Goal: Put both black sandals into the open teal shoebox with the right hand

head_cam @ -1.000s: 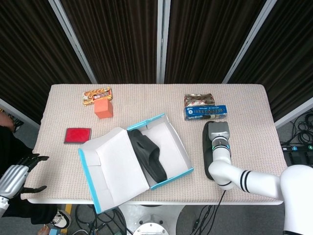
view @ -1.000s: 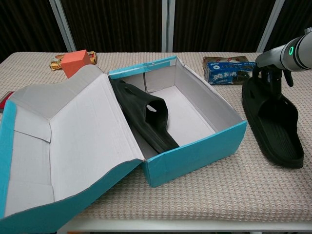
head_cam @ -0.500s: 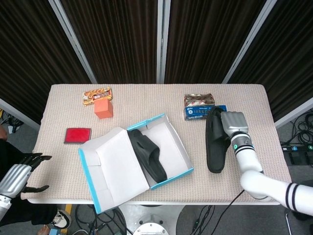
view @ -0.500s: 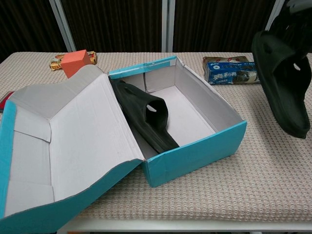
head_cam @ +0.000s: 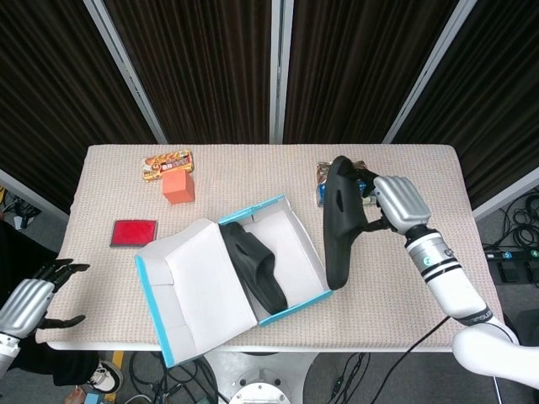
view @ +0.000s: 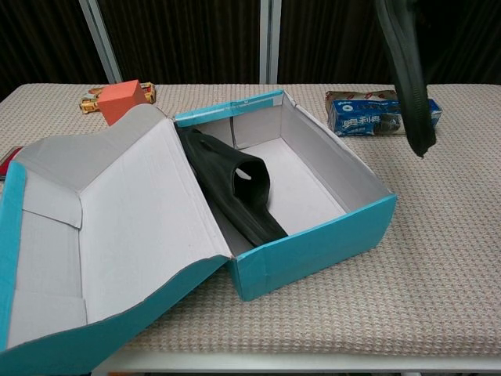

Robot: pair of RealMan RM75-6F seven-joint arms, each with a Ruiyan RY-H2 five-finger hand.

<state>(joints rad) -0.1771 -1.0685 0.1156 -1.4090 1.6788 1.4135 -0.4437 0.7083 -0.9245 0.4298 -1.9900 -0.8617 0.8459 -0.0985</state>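
The open teal shoebox lies mid-table with its lid folded out to the left. One black sandal rests inside, leaning against the box's left wall. My right hand holds the second black sandal in the air, on edge, heel hanging down just right of the box's right wall. In the chest view only that sandal shows, not the hand. My left hand hovers open off the table's left front corner.
A blue snack pack and a brown packet lie behind the raised sandal. An orange block, a snack bag and a red flat case sit at the left.
The right hand has lifted the second sandal off the table and carried it left toward the box, turning it onto its edge. The left hand has barely shifted.
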